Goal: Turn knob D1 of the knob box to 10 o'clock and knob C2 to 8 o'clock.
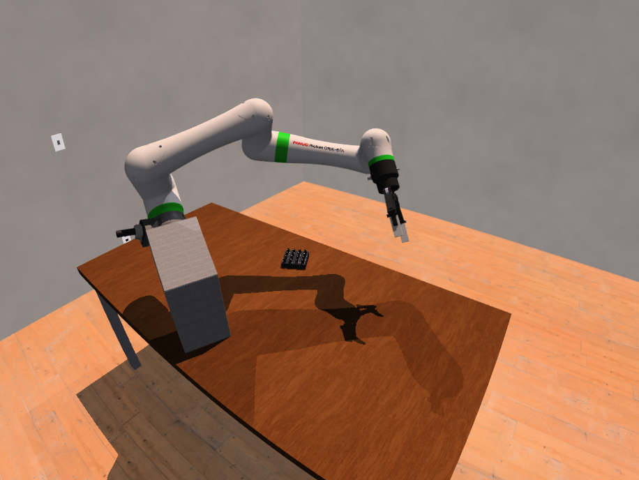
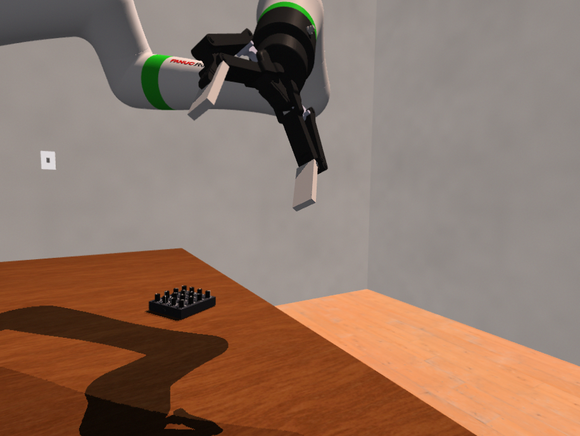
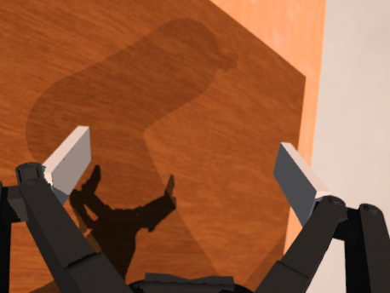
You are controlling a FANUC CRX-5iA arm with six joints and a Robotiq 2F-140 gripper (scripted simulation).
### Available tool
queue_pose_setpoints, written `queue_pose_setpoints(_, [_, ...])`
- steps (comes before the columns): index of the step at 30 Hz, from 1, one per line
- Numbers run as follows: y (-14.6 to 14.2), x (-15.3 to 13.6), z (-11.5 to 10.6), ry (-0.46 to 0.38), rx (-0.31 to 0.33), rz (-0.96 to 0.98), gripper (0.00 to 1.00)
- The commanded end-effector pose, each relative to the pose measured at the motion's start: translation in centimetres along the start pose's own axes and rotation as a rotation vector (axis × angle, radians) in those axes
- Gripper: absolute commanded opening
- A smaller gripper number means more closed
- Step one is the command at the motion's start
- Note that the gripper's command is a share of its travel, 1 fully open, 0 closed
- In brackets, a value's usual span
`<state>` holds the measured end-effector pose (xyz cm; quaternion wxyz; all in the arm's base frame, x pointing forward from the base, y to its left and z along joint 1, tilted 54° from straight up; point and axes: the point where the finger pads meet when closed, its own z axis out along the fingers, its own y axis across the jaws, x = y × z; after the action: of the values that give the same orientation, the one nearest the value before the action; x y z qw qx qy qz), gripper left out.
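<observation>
The black knob box (image 1: 294,266) (image 2: 198,306) stands on the table, with rows of small black knobs on its top. The knobs' white lines, printed names and marks are too small to read, so where D1 and C2 point cannot be told. The socket cannot be made out for certain. My gripper (image 1: 400,238) (image 2: 249,161) (image 3: 185,151) is wide open and empty. It hangs high above the table, well away from the knob box, to its right in the top view. The knob box does not show in the wrist view.
The brown wooden table (image 1: 330,413) (image 2: 328,389) (image 3: 238,140) carries the arm's shadow. A grey block (image 1: 199,310) stands beside the arm's base in the top view. The table's edge shows at the right in the wrist view, with the floor beyond.
</observation>
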<state>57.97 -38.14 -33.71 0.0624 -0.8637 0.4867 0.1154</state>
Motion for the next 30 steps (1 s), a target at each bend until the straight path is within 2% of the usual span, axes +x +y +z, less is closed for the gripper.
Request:
queue_pose_setpoints(1, [0.0,0.0,0.0,0.0,0.0,0.0,1.0])
queue_pose_setpoints(20, [-0.2,-0.2,-0.1,-0.002,0.004,-0.01,1.0])
queue_pose_setpoints(23, [-1.2,-1.6,-0.3,-0.019,0.026,-0.07,1.0])
queue_pose_setpoints(30, [-5.4,-7.7,-1.5,-0.072,0.129,-0.321,1.0])
